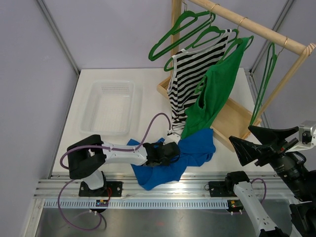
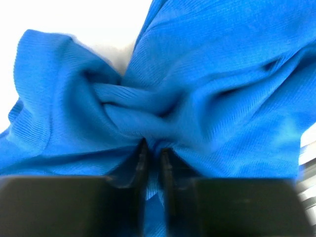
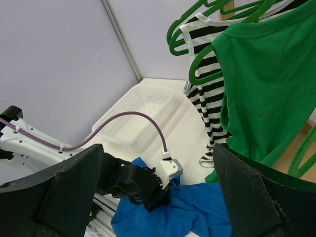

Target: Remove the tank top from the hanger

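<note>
The blue tank top lay crumpled at the near edge of the bench, off any hanger, just below the hem of the green tank top. The left pincer was clenched on a fold of the blue fabric. Judgement: removal appeared done and the step in hand was the pick-up grasp. The next move called for a lift clear of the green hem, probably toward the basket. The left arm lay low, reaching right. The right pincer stood released, raised at right, holding nothing
</note>
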Available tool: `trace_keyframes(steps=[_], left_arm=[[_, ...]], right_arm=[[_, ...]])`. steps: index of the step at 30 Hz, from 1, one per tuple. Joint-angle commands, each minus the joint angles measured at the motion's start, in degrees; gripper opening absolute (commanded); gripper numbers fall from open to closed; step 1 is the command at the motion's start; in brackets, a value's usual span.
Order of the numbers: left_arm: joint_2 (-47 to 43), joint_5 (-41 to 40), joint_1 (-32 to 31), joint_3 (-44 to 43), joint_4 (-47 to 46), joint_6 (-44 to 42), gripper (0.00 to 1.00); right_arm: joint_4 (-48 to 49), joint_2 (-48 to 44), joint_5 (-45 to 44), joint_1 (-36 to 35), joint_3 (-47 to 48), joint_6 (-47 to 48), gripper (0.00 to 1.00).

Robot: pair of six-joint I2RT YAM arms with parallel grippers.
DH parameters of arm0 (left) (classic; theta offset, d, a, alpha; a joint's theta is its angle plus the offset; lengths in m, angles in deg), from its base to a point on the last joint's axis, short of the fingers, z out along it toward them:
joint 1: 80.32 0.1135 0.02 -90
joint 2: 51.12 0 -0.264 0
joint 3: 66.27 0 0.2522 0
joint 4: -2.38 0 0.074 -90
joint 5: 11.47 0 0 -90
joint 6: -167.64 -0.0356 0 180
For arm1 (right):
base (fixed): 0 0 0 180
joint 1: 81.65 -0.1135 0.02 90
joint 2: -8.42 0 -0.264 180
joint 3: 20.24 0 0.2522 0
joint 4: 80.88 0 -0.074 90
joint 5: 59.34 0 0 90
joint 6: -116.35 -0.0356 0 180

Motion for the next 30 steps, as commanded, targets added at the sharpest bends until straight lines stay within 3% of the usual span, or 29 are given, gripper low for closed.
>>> trace_keyframes(steps=[1, 11, 15, 19, 23, 26, 29, 30], left_arm=[[-3.18, -4.09, -1.52, -2.16, 2.60, 2.52, 0.00], [-28.15, -27.89, -3.11, -13.66, 28.97, 5.69, 0.00], [-37.37, -31.69, -3.11, -20.43, 35.30, 2.97, 0.00], [-41.25, -36.78, -3.03, -27.02, 39.00, -0.37, 0.00], [-39.69, -45.38, -2.24, -36.14, 44.97, -2.57, 0.00], [-38.89, -43.32, 3.28, -39.16, 43.42, -8.53, 0.00], [-38.81, -34.82, 14.43, -40.83, 36.91, -16.27, 0.00], [-38.37, -32.33, 21.60, -42.49, 35.59, -17.33, 0.00]], right_arm=[[2.16, -0.65, 1.75, 0.08, -0.22, 1.15, 0.99], [3.39, -1.27, 1.49, 0.08, -1.62, 1.85, 0.99], [4.62, -1.27, 1.23, -0.01, -2.85, 1.85, 0.99], [6.03, -1.18, 0.96, -0.01, -3.82, 1.68, 0.99], [7.26, -1.09, 1.49, 0.08, -4.87, 1.33, 1.00], [7.96, -1.10, 1.93, 0.08, -5.49, 0.89, 0.99], [8.93, -1.09, 2.63, 0.08, -6.10, 0.27, 0.99], [9.28, -1.01, 2.81, -0.01, -6.28, -0.08, 0.99]])
